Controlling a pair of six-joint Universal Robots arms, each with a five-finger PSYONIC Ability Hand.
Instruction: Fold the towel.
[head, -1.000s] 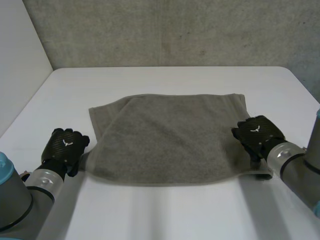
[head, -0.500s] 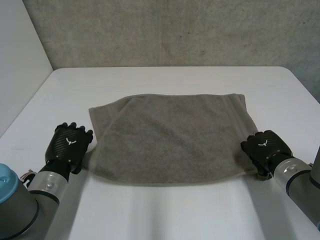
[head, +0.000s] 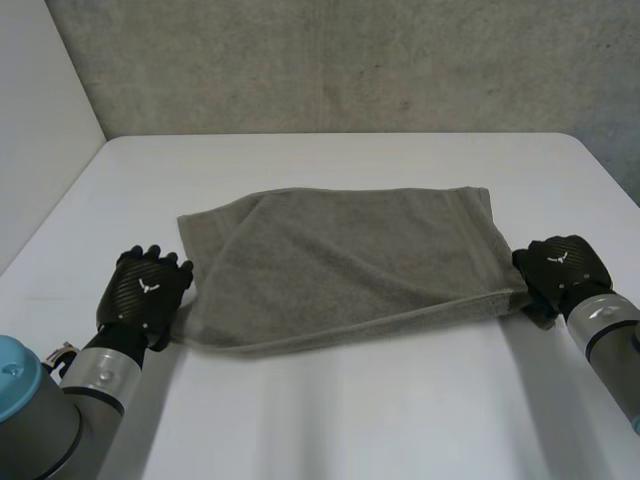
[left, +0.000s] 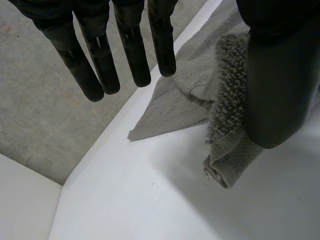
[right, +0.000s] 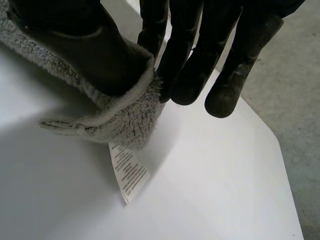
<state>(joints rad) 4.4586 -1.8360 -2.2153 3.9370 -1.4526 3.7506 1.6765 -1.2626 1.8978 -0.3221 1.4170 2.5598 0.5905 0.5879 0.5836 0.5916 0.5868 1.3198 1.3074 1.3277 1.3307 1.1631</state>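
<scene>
A grey towel (head: 340, 265) lies spread on the white table (head: 350, 420). Its near edge is raised off the table towards the right. My right hand (head: 560, 268) is at the near right corner. In the right wrist view this hand (right: 200, 50) pinches the towel's corner (right: 120, 120) between thumb and fingers, and a white care label (right: 129, 175) hangs below. My left hand (head: 145, 290) is at the near left corner. In the left wrist view its fingers (left: 100, 60) are straight and held apart from the thumb (left: 275, 90), which rests against the bunched corner (left: 230, 150).
A grey wall (head: 330, 60) rises behind the table's far edge. A pale side wall (head: 40, 130) stands to the left. Bare tabletop runs all round the towel, widest in front between the arms.
My right hand has slid outward to the near right corner and closed on it, lifting the near edge. My left hand has moved forward to the near left corner.
</scene>
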